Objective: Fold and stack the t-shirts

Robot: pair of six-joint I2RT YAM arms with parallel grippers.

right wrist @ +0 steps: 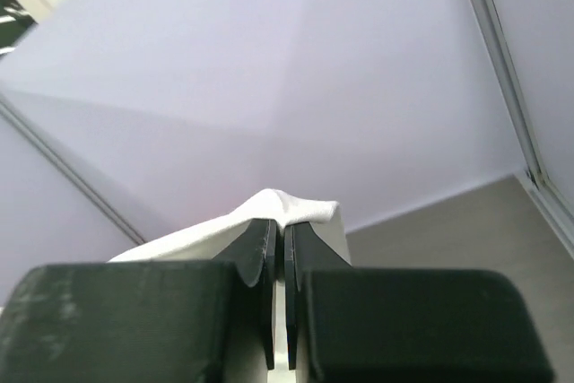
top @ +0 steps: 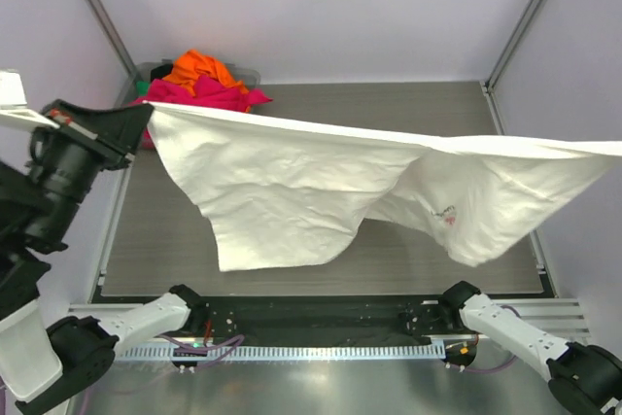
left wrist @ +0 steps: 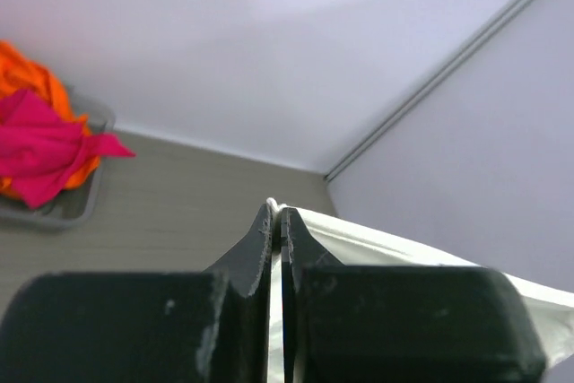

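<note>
1. Cream-white cloth, one t-shirt [top: 292, 182], hangs stretched in the air above the table [top: 321, 274], its middle sagging toward it.
2. We see the left gripper [left wrist: 276, 220] pinched tight on the cloth's edge at the left end.
3. We see the right gripper [right wrist: 280, 226] clamped on a bunched fold at the right end.
4. We make out a small red logo [top: 444, 215] on the drooping right part.
5. We find a pink shirt [top: 209, 96] and an orange shirt [top: 199, 67] heaped in the grey bin [top: 148, 72] at the back left.
</note>
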